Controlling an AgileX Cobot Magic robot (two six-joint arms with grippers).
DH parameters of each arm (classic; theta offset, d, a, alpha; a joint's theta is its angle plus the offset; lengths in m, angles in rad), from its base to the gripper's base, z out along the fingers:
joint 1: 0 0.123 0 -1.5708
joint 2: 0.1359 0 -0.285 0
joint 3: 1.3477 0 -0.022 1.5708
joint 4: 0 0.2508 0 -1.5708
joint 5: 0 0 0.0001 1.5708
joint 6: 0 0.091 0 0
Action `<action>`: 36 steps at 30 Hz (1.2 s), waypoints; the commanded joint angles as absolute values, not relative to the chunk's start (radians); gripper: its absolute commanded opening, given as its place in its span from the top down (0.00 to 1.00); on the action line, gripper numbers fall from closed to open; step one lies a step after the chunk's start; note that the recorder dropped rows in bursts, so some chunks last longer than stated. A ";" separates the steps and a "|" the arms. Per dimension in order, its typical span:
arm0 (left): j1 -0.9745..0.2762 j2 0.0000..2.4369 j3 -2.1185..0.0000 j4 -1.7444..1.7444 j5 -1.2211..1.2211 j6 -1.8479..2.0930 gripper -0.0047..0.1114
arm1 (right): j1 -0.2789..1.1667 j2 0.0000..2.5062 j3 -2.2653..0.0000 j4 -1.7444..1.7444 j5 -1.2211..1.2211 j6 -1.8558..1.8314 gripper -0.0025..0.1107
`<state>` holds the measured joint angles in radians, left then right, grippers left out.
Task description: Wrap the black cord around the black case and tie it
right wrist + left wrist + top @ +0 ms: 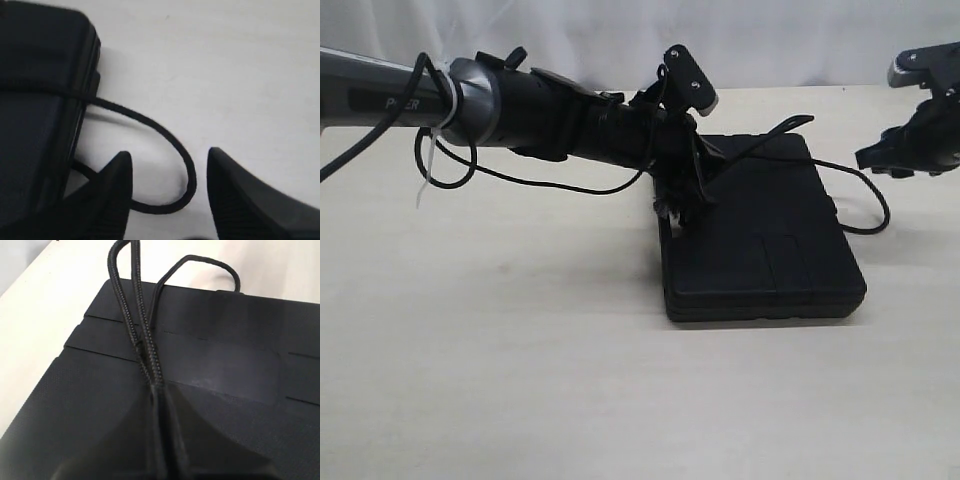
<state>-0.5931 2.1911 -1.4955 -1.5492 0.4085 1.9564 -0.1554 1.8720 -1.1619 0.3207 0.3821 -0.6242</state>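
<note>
The left gripper (pixel 158 405), above the black case (pixel 760 250) at the centre of the table (pixel 520 380), is closed on two strands of the black cord (pixel 144 335), while the right gripper (pixel 169 152), partly open and empty at the case's 3 o'clock, holds no slack, so the wrap may loosen.

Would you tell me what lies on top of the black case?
Strands of the black cord cross the black case, pinched in the shut left gripper; the lid beneath it is bare.
</note>
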 commanded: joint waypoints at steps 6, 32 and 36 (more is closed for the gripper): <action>-0.594 2.190 -1.502 -1.555 0.417 1.958 0.96 | -0.160 2.087 -1.290 0.393 0.338 -0.836 0.58; -0.594 2.190 -1.502 -1.557 0.406 1.958 0.96 | -0.047 1.902 -1.128 0.119 0.342 -0.588 0.94; -0.594 2.190 -1.502 -1.590 0.348 1.958 0.96 | -0.047 1.843 -1.045 0.119 0.323 -0.544 0.94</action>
